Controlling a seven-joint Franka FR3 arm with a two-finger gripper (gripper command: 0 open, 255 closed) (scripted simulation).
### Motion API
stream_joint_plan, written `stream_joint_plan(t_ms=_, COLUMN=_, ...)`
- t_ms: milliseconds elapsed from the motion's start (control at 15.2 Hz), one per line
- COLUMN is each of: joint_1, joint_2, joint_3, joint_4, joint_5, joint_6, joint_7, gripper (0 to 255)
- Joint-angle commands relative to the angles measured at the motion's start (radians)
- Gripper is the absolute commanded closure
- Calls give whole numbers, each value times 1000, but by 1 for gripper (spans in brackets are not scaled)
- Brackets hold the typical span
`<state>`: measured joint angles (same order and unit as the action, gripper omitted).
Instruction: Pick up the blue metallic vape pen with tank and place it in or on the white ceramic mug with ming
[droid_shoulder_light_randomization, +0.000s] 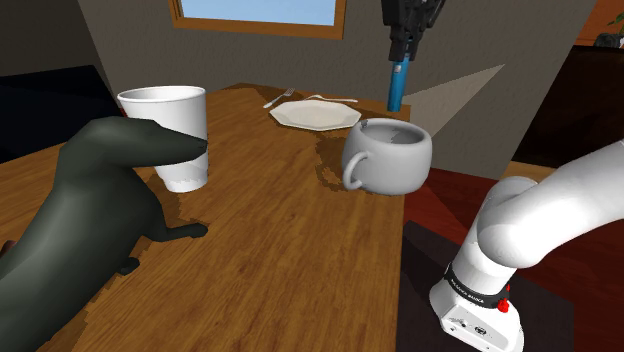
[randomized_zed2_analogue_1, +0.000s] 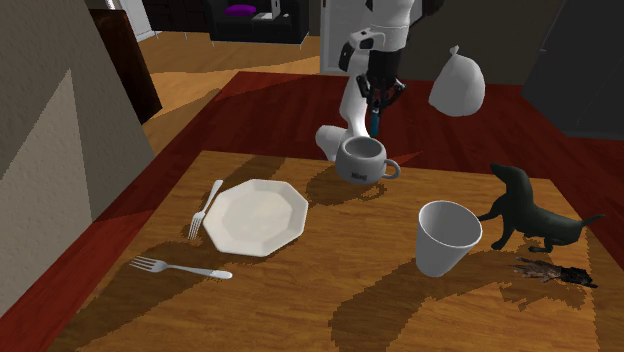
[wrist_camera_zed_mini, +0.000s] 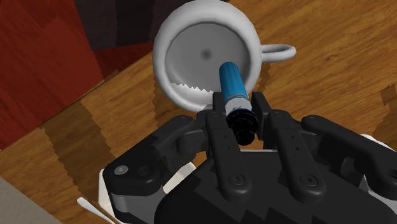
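Observation:
My black gripper (droid_shoulder_light_randomization: 404, 42) hangs above the table, shut on a blue vape pen (droid_shoulder_light_randomization: 399, 85) whose dark tank end sits between the fingers. The pen points down, its blue tip a short way above the white mug (droid_shoulder_light_randomization: 388, 155). In the wrist view the pen (wrist_camera_zed_mini: 232, 86) reaches out from the gripper (wrist_camera_zed_mini: 240, 107) over the mug's open mouth (wrist_camera_zed_mini: 191, 38), near the handle side. The second exterior view has the gripper (randomized_zed2_analogue_1: 378, 95) and pen (randomized_zed2_analogue_1: 375, 122) just above the mug (randomized_zed2_analogue_1: 360, 160), which stands upright near the table's edge by the arm.
On the wooden table (droid_shoulder_light_randomization: 280, 260) are a tall white cup (droid_shoulder_light_randomization: 170, 135), a dark dog figure (droid_shoulder_light_randomization: 90, 190), and a white octagonal plate (droid_shoulder_light_randomization: 314, 113) with forks (randomized_zed2_analogue_1: 205, 210) beside it. Red floor lies beyond the table edge by the mug.

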<state>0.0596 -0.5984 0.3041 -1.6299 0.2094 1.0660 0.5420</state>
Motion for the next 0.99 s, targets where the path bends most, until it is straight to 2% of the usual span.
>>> stream_joint_plan(t_ms=0, joint_1=3, joint_2=-22, joint_3=-1, joint_4=-49, joint_5=3, joint_6=27, joint_7=-6, gripper=255)
stream_joint_plan(t_ms=396, joint_1=11, joint_2=-86, joint_3=-2, joint_4=-189, joint_5=11, joint_6=104, joint_7=-21, gripper=255)
stream_joint_plan(t_ms=924, joint_1=10, joint_2=-86, joint_3=-2, joint_4=-189, joint_5=11, joint_6=104, joint_7=-21, gripper=255)
